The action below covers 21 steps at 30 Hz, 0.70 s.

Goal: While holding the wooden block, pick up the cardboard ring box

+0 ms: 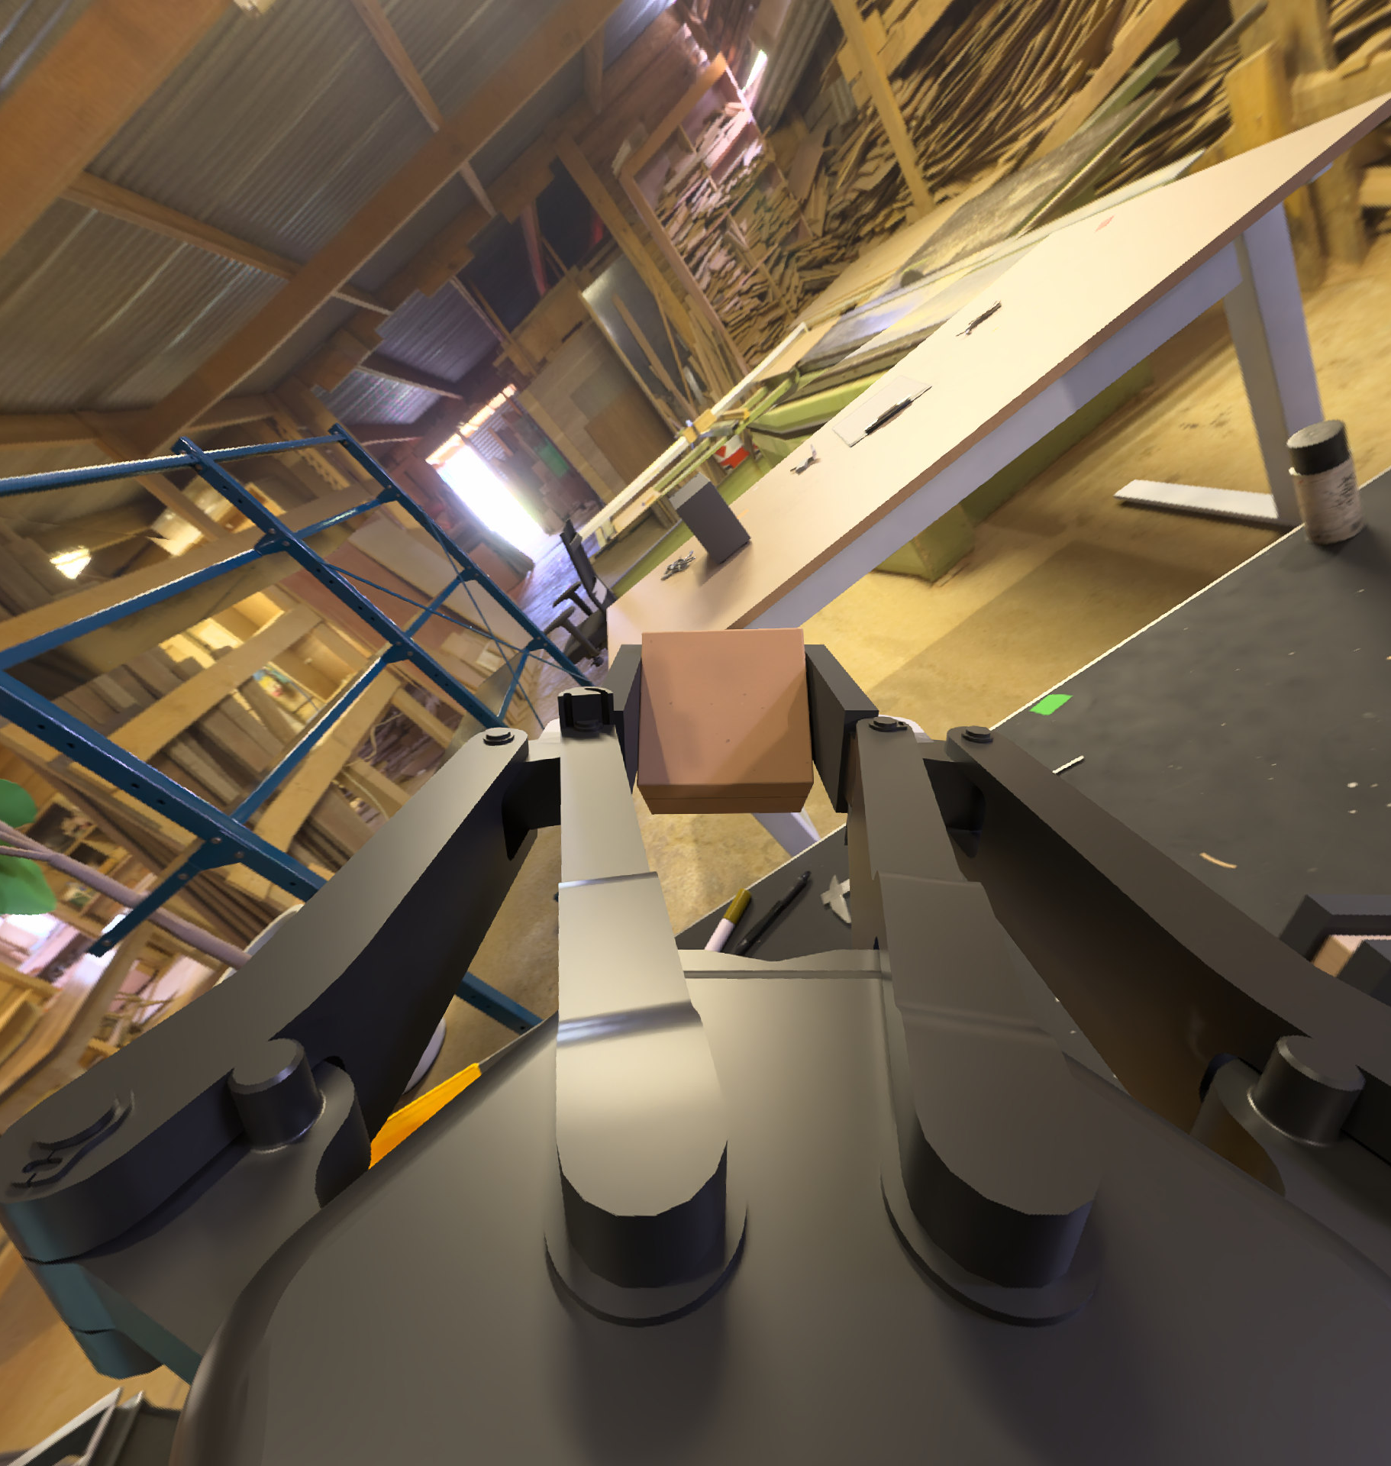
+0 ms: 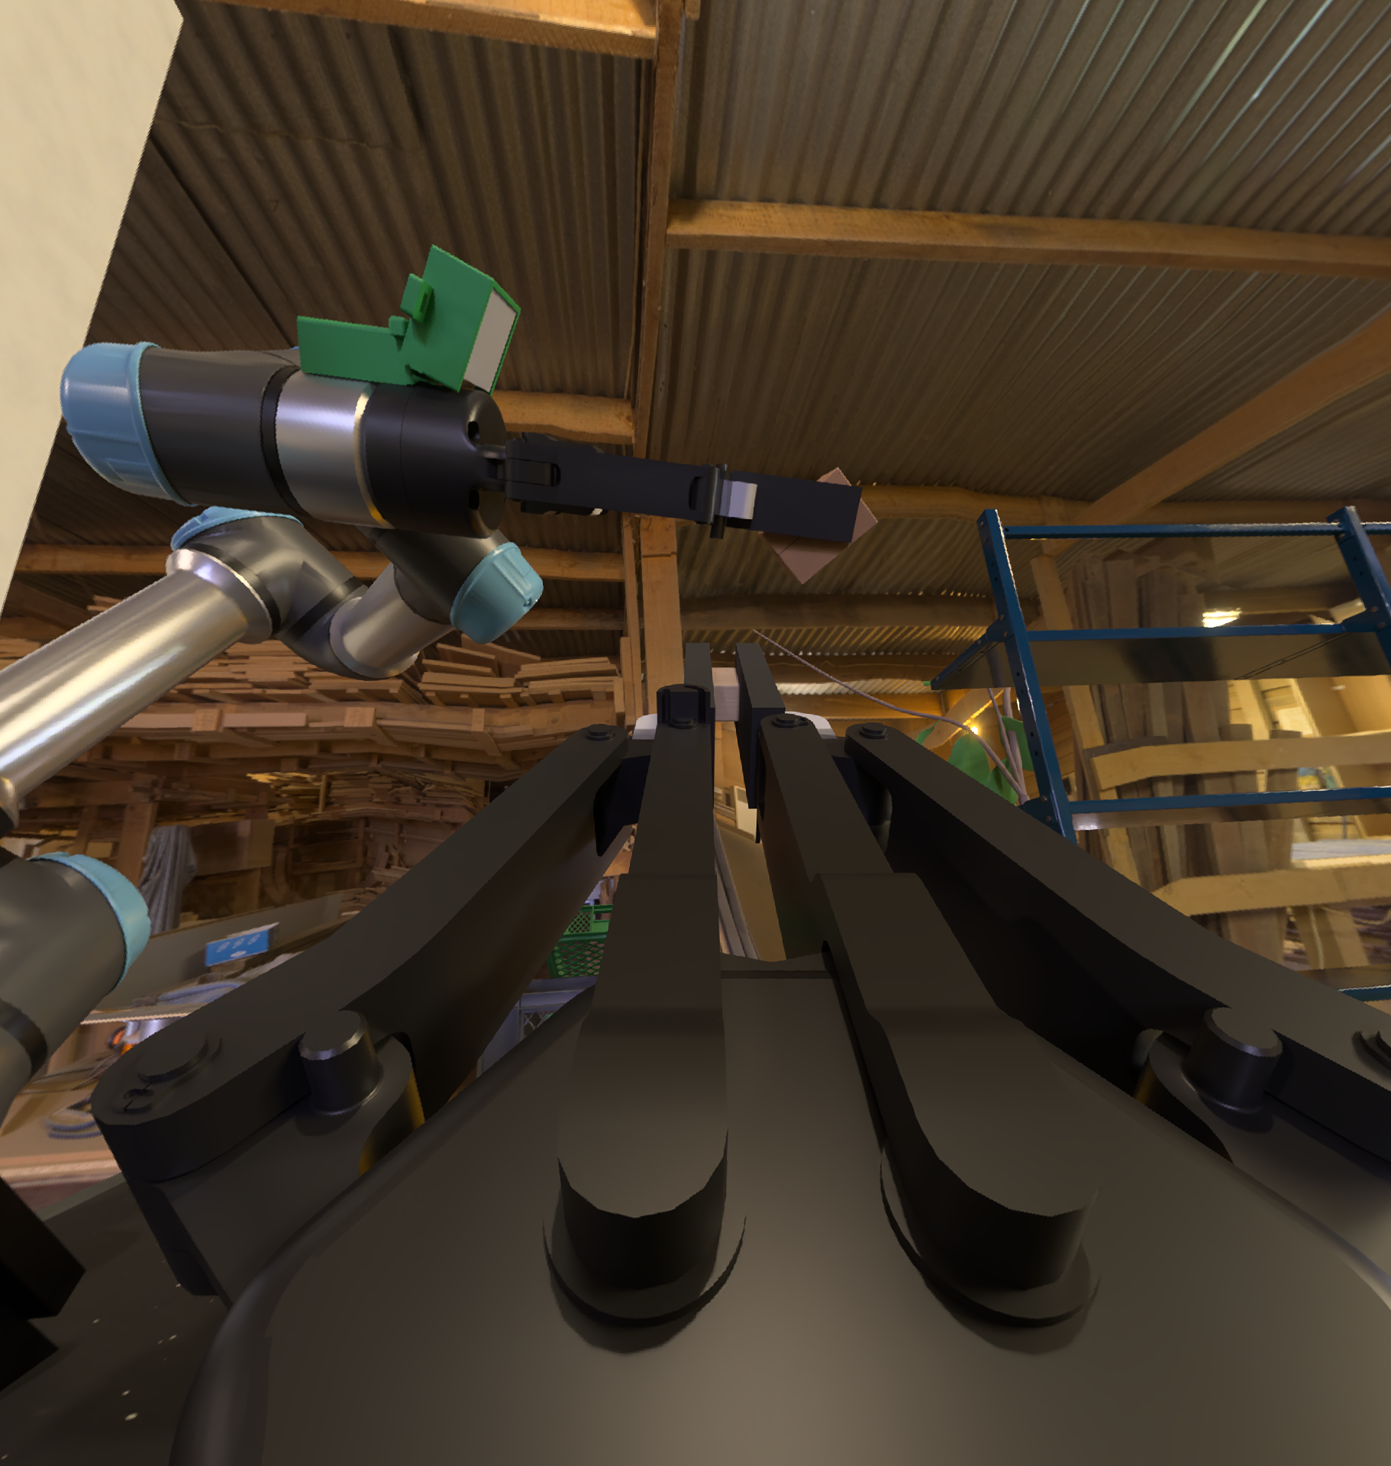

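Observation:
My left gripper is shut on the cardboard ring box, a brown square box with a lid seam. It holds the box in the air, above the edge of the black table. In the right wrist view my right gripper points upward with its fingers nearly together, shut on a small pale wooden block, of which only a sliver shows. The left arm also shows there, up and to the left, with the left gripper clamping the ring box.
On the black table stand a pale bottle with a black cap, pens and a green patch. A long pale table and a blue rack stand beyond.

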{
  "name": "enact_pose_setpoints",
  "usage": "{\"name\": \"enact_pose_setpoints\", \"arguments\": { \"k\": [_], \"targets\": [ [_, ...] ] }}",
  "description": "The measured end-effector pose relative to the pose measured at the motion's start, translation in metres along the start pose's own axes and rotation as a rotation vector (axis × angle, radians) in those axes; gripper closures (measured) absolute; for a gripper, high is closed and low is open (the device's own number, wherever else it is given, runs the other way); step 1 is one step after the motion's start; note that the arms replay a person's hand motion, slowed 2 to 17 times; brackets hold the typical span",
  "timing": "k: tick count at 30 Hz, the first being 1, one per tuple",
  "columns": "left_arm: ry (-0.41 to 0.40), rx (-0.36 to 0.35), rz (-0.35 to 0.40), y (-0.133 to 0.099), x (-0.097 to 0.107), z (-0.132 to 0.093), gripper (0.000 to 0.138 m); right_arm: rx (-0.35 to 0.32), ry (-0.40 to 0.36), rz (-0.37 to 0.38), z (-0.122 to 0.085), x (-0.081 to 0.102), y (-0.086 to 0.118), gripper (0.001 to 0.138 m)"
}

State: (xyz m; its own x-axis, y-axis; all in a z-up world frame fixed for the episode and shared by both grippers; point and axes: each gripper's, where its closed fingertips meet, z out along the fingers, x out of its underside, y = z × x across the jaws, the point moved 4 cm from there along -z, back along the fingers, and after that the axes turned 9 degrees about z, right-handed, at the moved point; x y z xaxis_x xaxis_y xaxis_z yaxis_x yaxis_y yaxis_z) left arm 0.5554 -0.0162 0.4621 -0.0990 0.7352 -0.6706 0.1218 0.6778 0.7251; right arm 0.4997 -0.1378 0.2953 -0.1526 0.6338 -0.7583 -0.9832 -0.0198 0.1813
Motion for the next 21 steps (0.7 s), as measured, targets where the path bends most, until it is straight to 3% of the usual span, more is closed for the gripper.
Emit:
{"name": "enact_pose_setpoints", "arguments": {
  "k": [14, 21],
  "targets": [
    [-0.088, 0.108, -0.15, -0.027, -0.001, 0.011, 0.087, 0.044, -0.057, -0.102, -0.003, -0.024, -0.017, 0.13],
    [-0.145, 0.154, -0.236, -0.039, -0.001, 0.013, 0.087, 0.071, -0.081, -0.117, -0.006, -0.036, -0.027, 0.13]
  ]
}}
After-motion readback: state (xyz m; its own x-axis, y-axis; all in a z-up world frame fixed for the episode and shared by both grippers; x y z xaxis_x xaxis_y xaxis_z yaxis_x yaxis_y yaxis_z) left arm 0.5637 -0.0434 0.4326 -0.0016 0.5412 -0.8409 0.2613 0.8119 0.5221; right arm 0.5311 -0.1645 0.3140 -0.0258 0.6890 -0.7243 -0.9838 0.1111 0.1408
